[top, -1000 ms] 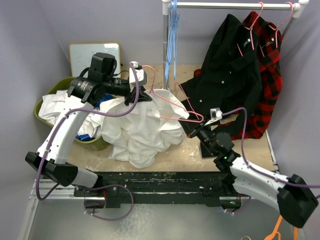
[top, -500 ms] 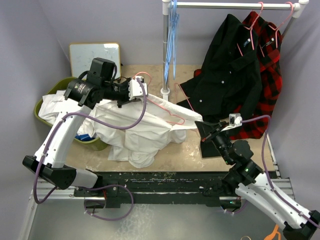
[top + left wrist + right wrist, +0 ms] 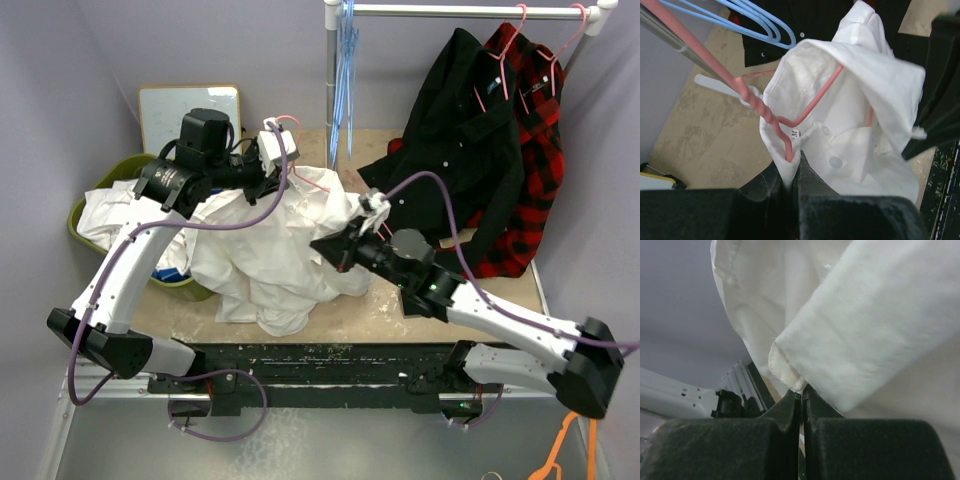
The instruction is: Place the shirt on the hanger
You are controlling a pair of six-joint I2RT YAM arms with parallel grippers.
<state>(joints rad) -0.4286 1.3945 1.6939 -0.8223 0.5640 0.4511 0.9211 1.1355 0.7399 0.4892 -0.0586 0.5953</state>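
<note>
The white shirt [image 3: 285, 250] hangs in a heap from my left gripper [image 3: 268, 180] down to the table. In the left wrist view my left gripper [image 3: 789, 167] is shut on a fold of the shirt [image 3: 865, 85] near the collar. The end of the pink hanger [image 3: 765, 112] is wrapped in that fold. The hanger's frame runs inside the collar, and its hook [image 3: 285, 122] pokes out above the gripper. My right gripper [image 3: 322, 245] is at the shirt's right side. In the right wrist view it [image 3: 801, 391] is shut on a hem corner of the shirt [image 3: 880, 330].
A green bin [image 3: 195, 285] of white laundry stands at the left, with a whiteboard [image 3: 188, 105] behind it. The rack pole [image 3: 334, 90] carries blue hangers [image 3: 346, 55]. A black shirt [image 3: 460, 150] and a plaid shirt [image 3: 545, 160] hang on the right.
My right arm swung left from the table's right side with its gripper still shut on the shirt's edge. The shirt now covers part of the hanger arm that stuck out before. The left gripper shifted slightly.
</note>
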